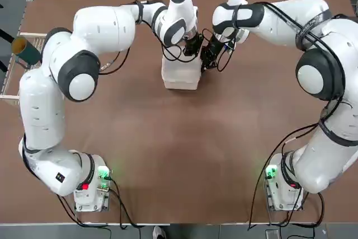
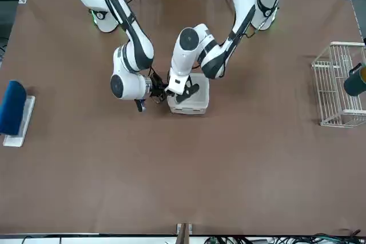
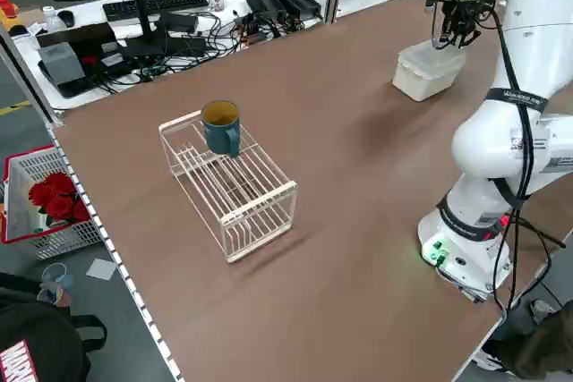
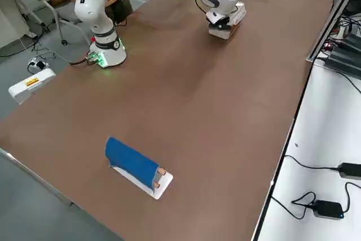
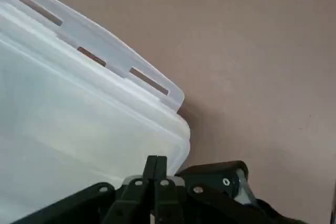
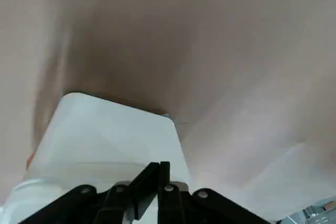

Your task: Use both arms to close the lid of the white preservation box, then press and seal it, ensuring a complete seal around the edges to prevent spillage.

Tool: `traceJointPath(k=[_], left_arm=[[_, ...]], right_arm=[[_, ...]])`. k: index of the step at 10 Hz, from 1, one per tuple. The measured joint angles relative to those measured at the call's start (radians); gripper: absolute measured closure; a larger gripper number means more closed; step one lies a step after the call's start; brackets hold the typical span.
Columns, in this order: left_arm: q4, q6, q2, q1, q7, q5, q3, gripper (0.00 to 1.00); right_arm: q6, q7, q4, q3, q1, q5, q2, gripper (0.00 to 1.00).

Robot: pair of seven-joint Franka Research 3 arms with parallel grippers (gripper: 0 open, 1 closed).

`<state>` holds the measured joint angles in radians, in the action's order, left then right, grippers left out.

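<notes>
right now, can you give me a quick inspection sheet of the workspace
surface: brown table, bare in the middle
job's things: white box at the far middle, lid lying on it, side flap not yet folded down
clutter: wire rack with a teal mug; blue item on a tray
grippers: left gripper shut over the lid; right gripper shut at the box's edge
cables: black cables hanging by both wrists above the box
surroundings: desks with keyboard, cords, basket with red items
</notes>
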<state>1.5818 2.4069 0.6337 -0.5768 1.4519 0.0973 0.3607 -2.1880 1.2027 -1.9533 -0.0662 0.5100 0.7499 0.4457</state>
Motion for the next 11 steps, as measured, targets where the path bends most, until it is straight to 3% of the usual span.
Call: traceJointPath(k=[11], left_arm=[[-0.001, 0.005, 0.001, 0.001, 0.0, 0.0, -0.002, 0.99]], right_arm=[[0.013, -0.001, -0.001, -0.002, -0.015, 0.026, 0.0, 0.95]])
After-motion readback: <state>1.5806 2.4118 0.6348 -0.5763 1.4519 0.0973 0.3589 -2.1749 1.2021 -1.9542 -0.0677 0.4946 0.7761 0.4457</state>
